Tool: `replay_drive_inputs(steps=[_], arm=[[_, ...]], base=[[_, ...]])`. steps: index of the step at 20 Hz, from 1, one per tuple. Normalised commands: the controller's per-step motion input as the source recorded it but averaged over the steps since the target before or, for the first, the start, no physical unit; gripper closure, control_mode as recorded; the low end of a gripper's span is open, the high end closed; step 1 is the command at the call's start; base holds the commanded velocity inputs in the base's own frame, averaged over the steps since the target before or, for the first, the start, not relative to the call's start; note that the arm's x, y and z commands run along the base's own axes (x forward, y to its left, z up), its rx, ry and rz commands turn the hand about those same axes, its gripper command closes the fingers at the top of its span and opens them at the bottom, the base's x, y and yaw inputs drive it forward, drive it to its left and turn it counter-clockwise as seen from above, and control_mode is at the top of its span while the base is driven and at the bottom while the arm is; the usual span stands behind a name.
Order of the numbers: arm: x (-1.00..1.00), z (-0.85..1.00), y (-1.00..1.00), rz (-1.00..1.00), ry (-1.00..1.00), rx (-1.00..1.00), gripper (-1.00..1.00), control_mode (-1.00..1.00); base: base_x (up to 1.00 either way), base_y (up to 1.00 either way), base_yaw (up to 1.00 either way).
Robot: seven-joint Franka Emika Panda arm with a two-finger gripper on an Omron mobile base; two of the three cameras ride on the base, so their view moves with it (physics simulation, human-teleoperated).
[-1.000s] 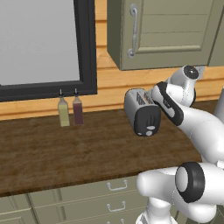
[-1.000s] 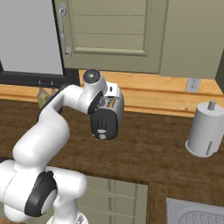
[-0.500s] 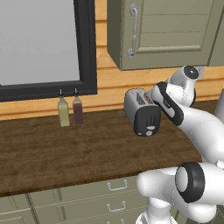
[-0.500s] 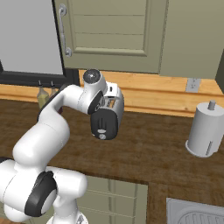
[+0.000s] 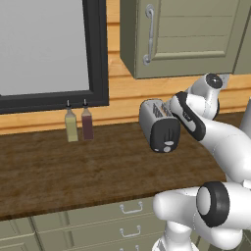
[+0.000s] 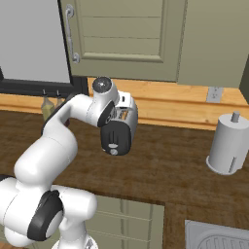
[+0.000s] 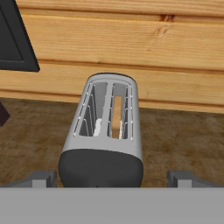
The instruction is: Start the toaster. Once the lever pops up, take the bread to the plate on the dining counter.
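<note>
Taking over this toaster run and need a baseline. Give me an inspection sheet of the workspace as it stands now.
Surface: dark wood counter, over grey-green drawers.
Job's things: toaster near the wall, black end panel facing the robot; bread standing in one slot.
Clutter: two bottles under the window; paper towel roll; sink corner.
Tool: open, jaws either side of the toaster's near end, holding nothing.
Cables: nothing seen.
Surroundings: wood wall, cabinets, wall outlet.
</note>
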Motion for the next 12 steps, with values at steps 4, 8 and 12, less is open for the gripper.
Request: replay_drive_inputs(steps=[4,8,12], arm=[[0.0,0.0,0.0,0.0,0.0,0.0,-1.0,-1.0],[0.0,0.0,0.0,0.0,0.0,0.0,-1.0,-1.0],[0.0,0.0,0.0,0.0,0.0,0.0,-1.0,-1.0]], base=[[0.0,0.0,0.0],[0.0,0.0,0.0],[0.0,0.0,0.0]])
